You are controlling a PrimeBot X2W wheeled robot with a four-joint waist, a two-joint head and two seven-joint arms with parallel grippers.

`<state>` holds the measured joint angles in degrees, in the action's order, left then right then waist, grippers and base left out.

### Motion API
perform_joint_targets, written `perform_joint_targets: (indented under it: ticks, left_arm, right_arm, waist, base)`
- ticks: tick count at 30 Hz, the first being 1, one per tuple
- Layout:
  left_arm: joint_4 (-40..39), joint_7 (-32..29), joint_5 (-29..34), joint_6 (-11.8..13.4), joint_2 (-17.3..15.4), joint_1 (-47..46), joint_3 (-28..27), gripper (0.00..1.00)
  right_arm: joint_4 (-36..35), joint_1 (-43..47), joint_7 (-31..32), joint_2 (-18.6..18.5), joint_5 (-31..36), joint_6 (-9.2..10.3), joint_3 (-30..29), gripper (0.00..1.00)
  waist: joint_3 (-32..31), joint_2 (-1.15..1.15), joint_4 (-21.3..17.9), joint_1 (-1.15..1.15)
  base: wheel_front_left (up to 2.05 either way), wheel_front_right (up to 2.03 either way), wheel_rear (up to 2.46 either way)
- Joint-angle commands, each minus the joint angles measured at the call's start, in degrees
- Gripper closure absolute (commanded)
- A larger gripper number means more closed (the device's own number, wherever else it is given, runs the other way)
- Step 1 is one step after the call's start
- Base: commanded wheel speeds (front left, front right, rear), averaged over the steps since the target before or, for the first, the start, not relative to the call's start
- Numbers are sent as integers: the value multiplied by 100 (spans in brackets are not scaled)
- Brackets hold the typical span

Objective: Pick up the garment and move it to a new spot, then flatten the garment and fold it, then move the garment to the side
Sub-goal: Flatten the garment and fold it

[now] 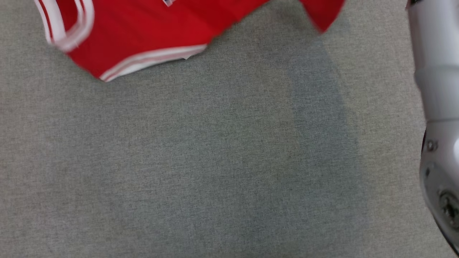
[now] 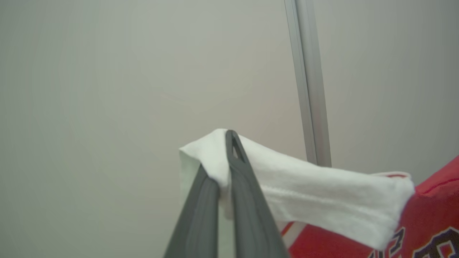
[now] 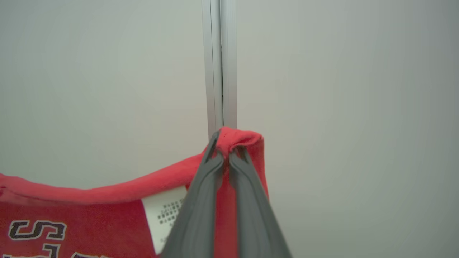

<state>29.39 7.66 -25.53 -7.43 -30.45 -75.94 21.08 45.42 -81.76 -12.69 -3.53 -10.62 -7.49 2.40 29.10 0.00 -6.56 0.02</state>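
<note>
The garment (image 1: 143, 32) is a red jersey with white-striped trim; it hangs across the top of the head view, above the grey cloth table (image 1: 215, 161). In the left wrist view my left gripper (image 2: 224, 168) is shut on the garment's white trim band (image 2: 322, 193), with red cloth and dark lettering at the lower right. My right gripper (image 3: 224, 156) is shut on a bunched red edge of the garment (image 3: 107, 211) in the right wrist view; a white care label (image 3: 165, 215) hangs just left of the fingers (image 3: 200, 208).
A pale silver forearm (image 1: 437, 107) runs down the right edge of the head view. Both wrist views face a plain pale wall with a vertical metal strip (image 3: 219, 64).
</note>
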Motion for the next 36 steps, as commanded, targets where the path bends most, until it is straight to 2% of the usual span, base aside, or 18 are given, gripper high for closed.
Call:
perform_joint_targets:
  ticks: [1, 10, 15, 18, 22, 26, 32, 36]
  left_arm:
    - [73, 25, -25, -7, -34, -234, 47, 100]
    - [655, 207, -246, -8, 135, -1477, 799, 100]
    - [781, 343, -474, -8, 117, -1669, 1097, 100]
    - [837, 460, -644, -8, 58, -1564, 1246, 100]
    - [879, 665, -874, -8, 99, -949, 1247, 100]
    - [727, 754, -1005, 26, 105, -45, 1113, 100]
    - [-285, 757, -925, 326, 171, 1775, 474, 100]
    - [-987, 758, -885, 551, 378, 3102, -26, 100]
  right_arm:
    - [94, -221, -52, 11, -40, -1, -40, 100]
    - [1267, -1491, -215, -67, 110, -1, -284, 100]
    - [1544, -1606, -247, -36, 99, -1, -263, 100]
    - [1476, -1421, -253, -25, 35, -1, -223, 100]
    - [1070, -809, -252, -40, -68, -1, -255, 100]
    - [585, 196, -251, -2, -200, -1, -205, 100]
    - [-205, 1824, -252, 50, -491, -1, 25, 100]
    - [-581, 2890, -251, 54, -653, -1, 208, 100]
  waist:
    - [3, 0, -9, -2]
    - [-112, 0, -8, -2]
    - [121, 0, 52, -2]
    - [350, 0, 120, -2]
    - [407, 0, 200, -2]
    - [276, 0, 215, -2]
    - [-31, 0, 199, -2]
    - [-311, 0, 204, -2]
  base:
    - [0, 0, 0]
    - [0, 0, 0]
    - [0, 0, 0]
    - [0, 0, 0]
    - [0, 0, 0]
    - [0, 0, 0]
    - [0, 0, 0]
    - [0, 0, 0]
